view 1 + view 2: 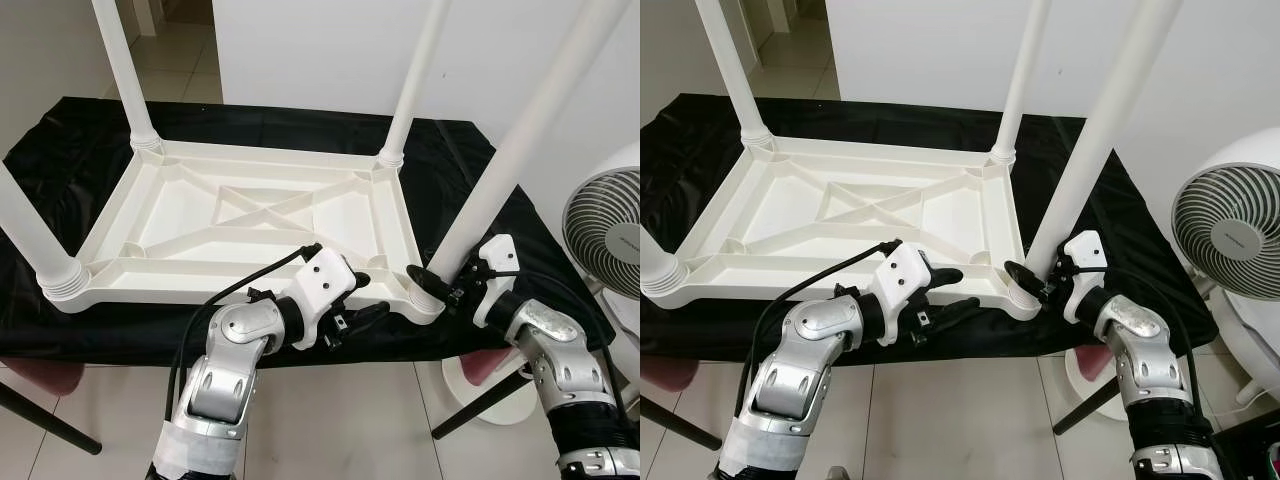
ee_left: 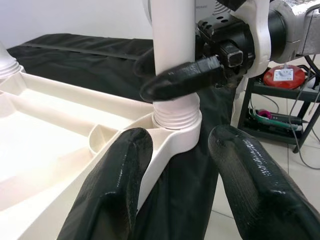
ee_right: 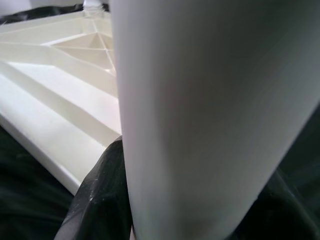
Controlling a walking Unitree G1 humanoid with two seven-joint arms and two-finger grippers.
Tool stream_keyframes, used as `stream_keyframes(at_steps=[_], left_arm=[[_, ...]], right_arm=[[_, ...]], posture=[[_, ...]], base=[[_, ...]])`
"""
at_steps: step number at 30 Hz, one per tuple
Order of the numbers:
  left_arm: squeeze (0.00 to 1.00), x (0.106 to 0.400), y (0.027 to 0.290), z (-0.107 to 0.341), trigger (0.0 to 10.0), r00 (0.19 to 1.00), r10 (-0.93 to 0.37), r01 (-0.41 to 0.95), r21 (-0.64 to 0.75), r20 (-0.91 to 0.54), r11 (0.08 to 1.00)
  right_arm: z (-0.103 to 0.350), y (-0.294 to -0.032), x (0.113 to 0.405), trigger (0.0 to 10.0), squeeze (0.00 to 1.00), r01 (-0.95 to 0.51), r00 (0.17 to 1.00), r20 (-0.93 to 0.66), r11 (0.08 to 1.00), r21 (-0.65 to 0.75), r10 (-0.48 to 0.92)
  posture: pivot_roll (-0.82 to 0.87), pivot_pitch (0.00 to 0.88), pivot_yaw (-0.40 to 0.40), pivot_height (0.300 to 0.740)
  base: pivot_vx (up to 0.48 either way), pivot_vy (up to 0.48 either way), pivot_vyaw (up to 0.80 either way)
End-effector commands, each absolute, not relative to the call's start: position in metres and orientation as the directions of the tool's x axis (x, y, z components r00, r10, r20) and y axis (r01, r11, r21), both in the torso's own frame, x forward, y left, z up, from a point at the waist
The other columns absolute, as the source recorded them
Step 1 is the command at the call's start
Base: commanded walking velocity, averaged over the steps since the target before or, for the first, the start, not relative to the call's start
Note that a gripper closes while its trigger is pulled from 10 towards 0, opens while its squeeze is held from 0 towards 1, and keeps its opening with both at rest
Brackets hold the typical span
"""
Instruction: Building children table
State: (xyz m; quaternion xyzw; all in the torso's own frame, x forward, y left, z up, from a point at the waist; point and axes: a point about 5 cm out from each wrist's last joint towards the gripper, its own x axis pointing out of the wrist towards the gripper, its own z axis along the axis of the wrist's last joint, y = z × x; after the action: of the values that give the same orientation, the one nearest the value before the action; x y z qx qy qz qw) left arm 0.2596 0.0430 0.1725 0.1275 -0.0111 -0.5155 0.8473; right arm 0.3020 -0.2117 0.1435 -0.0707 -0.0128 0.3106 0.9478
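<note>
Gripping the near-right leg (image 1: pixel 500 180) low down, the right gripper (image 1: pixel 432 283) has its black fingers closed around the tube just above the threaded collar (image 2: pixel 176 114). Left gripper (image 1: pixel 362 302) sits spread apart, holding nothing, its fingers just short of the tabletop's (image 1: pixel 250 215) corner socket. Tabletop lies upside down on a black cloth (image 1: pixel 470 160), four legs standing up. Judgement: hollow white plastic, light and stiff but smooth, so slippery under torque. Best hold is near the collar for turning; steady the tabletop at its ribbed rim.
</note>
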Motion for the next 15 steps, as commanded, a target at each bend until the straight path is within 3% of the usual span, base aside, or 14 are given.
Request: stream_keyframes(at_steps=[1, 11, 15], left_arm=[[0.00, 0.264, 0.044, 0.172, 10.0, 0.613, -0.787, 0.778, 0.229, -0.069, 0.585], [0.00, 0.263, 0.043, 0.168, 10.0, 0.614, -0.785, 0.778, 0.232, -0.084, 0.584], [0.00, 0.262, 0.043, 0.166, 10.0, 0.617, -0.782, 0.777, 0.228, -0.088, 0.587]], right_arm=[[0.133, -0.211, 0.300, 0.0, 0.00, -0.570, 0.821, -0.046, 0.815, -0.103, 0.569], [0.127, -0.200, 0.302, 0.0, 0.00, -0.402, 0.915, 0.024, 0.915, -0.037, 0.403], [0.123, -0.189, 0.304, 0.0, 0.00, -0.243, 0.969, 0.047, 0.970, 0.028, 0.242]], posture=[[0.09, 0.045, -0.038, 0.740], [0.09, 0.048, -0.041, 0.740], [0.08, 0.049, -0.041, 0.740]], base=[[0.000, 0.000, 0.00], [0.000, 0.000, 0.00], [0.000, 0.000, 0.00]])
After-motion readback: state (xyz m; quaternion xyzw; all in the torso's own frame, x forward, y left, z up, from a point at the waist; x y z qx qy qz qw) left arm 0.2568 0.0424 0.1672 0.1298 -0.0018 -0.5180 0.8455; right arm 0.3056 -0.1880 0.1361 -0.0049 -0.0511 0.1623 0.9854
